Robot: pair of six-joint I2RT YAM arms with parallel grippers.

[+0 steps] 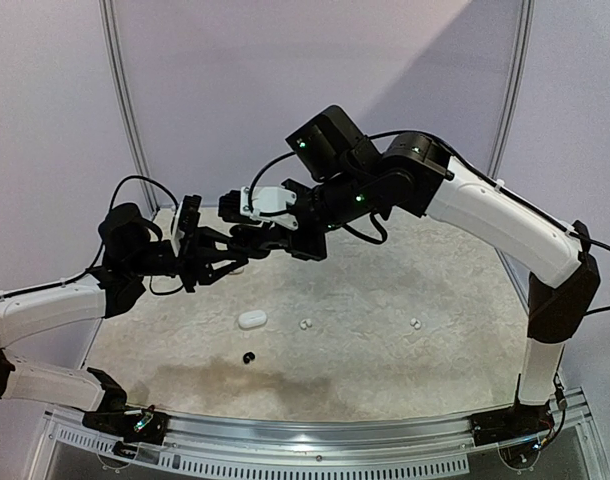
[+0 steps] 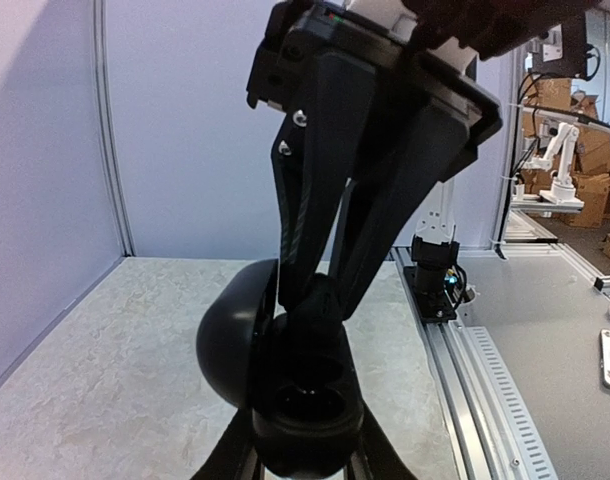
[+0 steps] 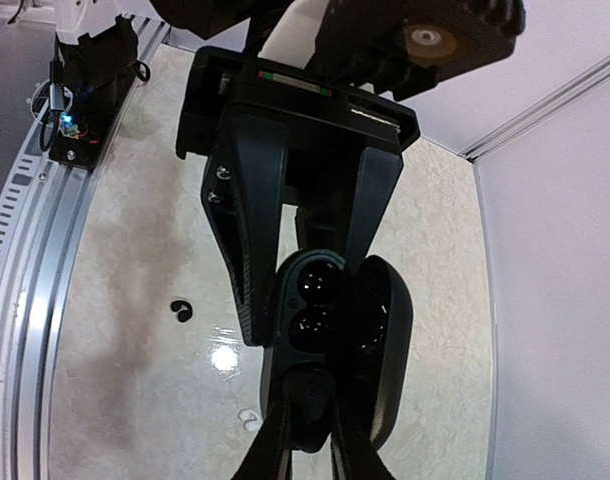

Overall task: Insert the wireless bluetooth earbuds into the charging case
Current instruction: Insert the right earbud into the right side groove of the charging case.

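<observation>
Three unseated: tiny glossy black earbud (image 1: 249,357), two white earbuds (image 1: 305,325) (image 1: 415,323) | left hand (image 3: 303,315) pinches open black oval case (image 2: 300,410) | right hand (image 2: 315,290) slightly open at the case

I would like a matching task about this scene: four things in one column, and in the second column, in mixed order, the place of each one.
Things
1. black case
2. white case
3. black earbud
4. white earbud farthest right

Places
A. on the table, nearest to the arms' bases
B. held open in the air
C. on the table, alone on the right side
D. on the table, just beyond the black earbud

Pairs: 1-B, 2-D, 3-A, 4-C
</observation>
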